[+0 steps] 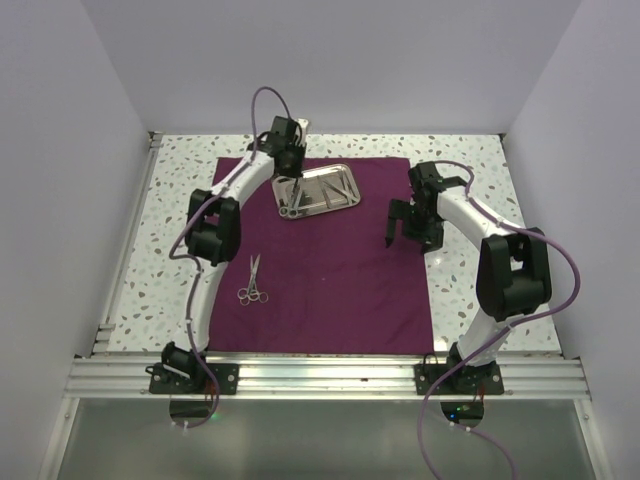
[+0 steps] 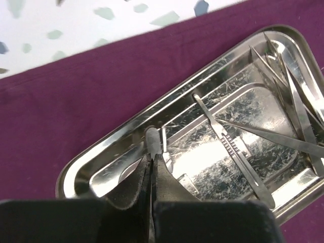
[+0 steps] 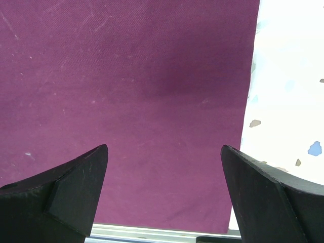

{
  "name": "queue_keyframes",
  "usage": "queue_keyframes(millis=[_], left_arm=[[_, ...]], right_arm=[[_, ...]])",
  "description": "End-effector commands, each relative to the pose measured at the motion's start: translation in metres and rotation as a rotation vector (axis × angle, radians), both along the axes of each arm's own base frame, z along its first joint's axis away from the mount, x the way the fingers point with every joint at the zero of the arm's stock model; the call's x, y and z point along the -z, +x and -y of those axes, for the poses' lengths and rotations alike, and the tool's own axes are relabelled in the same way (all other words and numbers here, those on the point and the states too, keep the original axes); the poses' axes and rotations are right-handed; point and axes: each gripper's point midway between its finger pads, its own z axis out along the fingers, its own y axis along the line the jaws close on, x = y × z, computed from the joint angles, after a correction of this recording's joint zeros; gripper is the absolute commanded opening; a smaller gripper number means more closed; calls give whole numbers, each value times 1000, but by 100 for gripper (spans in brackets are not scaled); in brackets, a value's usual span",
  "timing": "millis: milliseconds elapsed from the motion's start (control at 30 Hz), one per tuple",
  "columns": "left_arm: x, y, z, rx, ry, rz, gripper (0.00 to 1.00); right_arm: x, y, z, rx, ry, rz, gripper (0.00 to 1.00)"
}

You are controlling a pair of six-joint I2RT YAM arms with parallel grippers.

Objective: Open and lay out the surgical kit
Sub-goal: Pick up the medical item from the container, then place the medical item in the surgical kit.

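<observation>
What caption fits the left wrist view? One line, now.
Left hand pinches a thin steel instrument inside the steel tray, set on the maroon cloth.

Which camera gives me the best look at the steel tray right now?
Left wrist: the steel tray fills most of the frame, instruments inside clearly visible. Top external shows it small, the left gripper covering one end. Right wrist shows only cloth and tabletop, no tray.
</observation>
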Motion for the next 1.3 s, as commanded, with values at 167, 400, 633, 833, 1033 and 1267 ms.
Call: queue_keyframes(millis=[167,400,633,833,1033,1267], left_arm=[[-107,3,-16,-60,-104,138,0],[-124,-15,-23,-62,-111,140,0],[-142,-46,-30,-60,-137,111,0],[-150,-85,-42,-52,-149,51,0],[-142,-135,-57,-43,-126,-40,0],[-129,-201,-68,-9,-130,-133,0]], right_arm=[[-23,10,-6,8,45,70,97],[-24,8,-5,31,47,79,97],[-22,9,-7,34,51,76,97],[-25,15,-9,35,62,94,97],[-22,13,-10,33,69,95,97],[-15,1,-8,25,71,84,97]])
